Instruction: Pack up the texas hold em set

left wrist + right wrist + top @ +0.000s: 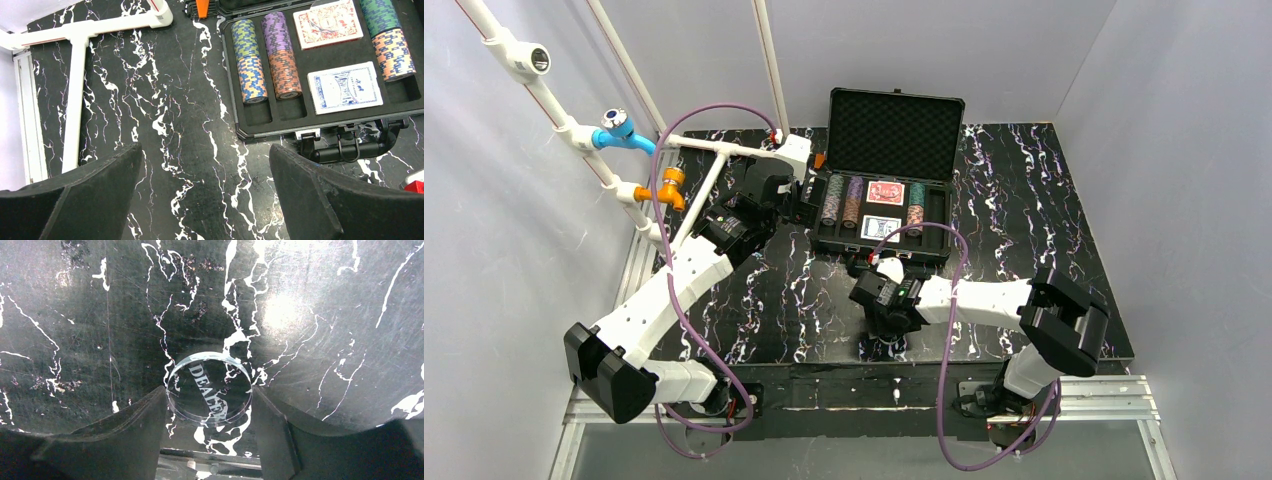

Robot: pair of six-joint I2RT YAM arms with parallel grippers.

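Observation:
The black briefcase (934, 205) lies open at the table's back, its foam-lined lid (894, 130) upright. Striped poker chips (842, 200) lie in rows in its slots, with the red-backed deck (885, 192) and the blue-backed deck (881, 227) between them. The left wrist view shows the chips (252, 65), the red deck (327, 22), the blue deck (345, 87) and the case handle (350, 150). My left gripper (205, 165) is open and empty over bare table, left of the case (799, 205). My right gripper (209, 395) is low in front of the case (869, 290), its fingers against both sides of a clear round "DEALER" button (210, 390) lying flat on the table.
A white pipe frame (724, 150) with blue and orange fittings stands at the back left, and its foot (75, 90) lies on the black marbled table (754, 300). White walls close in both sides. An orange object (202, 7) sits on the table by the case's back left corner.

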